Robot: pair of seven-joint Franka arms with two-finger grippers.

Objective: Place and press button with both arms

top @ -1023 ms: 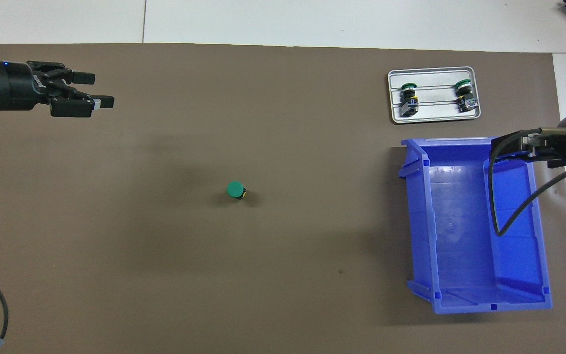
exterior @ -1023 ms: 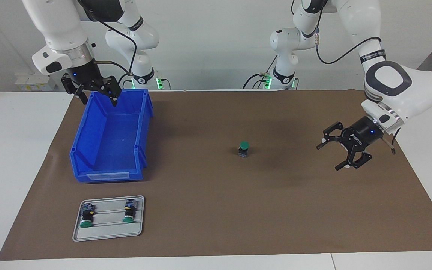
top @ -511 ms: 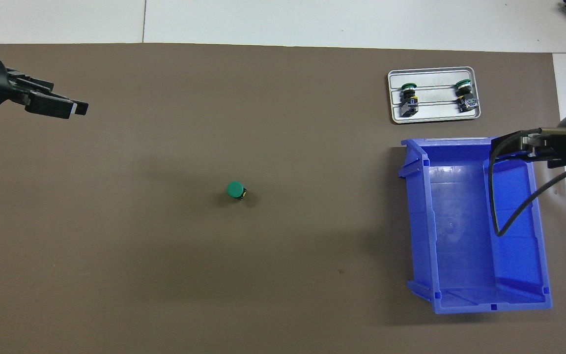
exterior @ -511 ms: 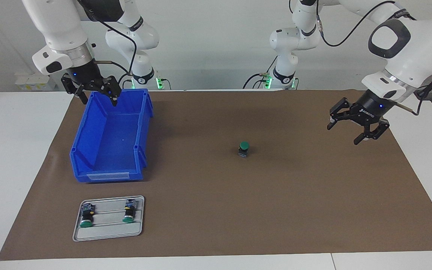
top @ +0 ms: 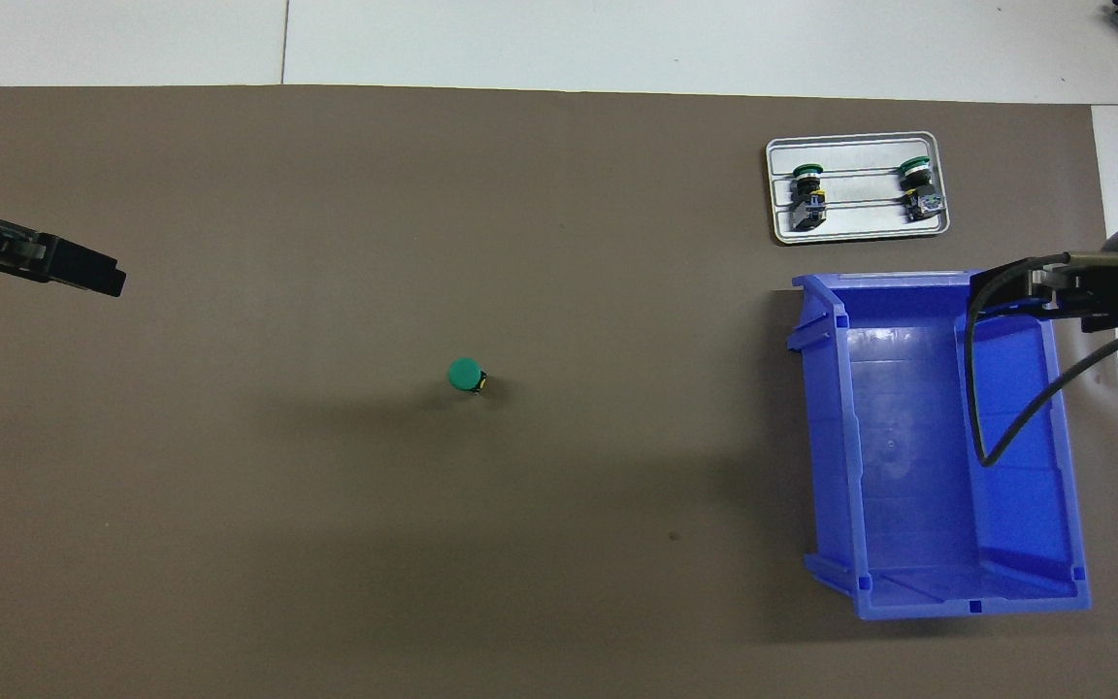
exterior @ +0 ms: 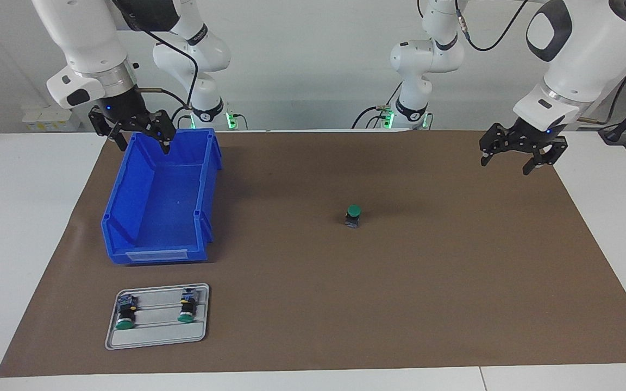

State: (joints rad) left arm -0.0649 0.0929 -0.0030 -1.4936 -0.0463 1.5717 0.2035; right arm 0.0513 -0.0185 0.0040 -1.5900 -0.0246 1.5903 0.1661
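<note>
Here the small push button with its round green cap and stubby black body (exterior: 352, 215) stands upright, cap up, on the bare brown table mat (exterior: 400, 304) near its middle, touched by nothing. In the facing view the left arm's black two-finger gripper (exterior: 521, 156) hangs at about two o'clock from the button, over the mat's edge at the left arm's end, fingers spread and holding nothing. The right arm's black gripper (exterior: 142, 140) hovers at about ten o'clock from it, over the end of the blue plastic bin (exterior: 128, 217) nearest the robots, likewise released, though seemingly clear of the rim. At about eight o'clock lies a grey metal tray (exterior: 152, 339) carrying two more green-capped buttons (exterior: 124, 314) on their sides.
</note>
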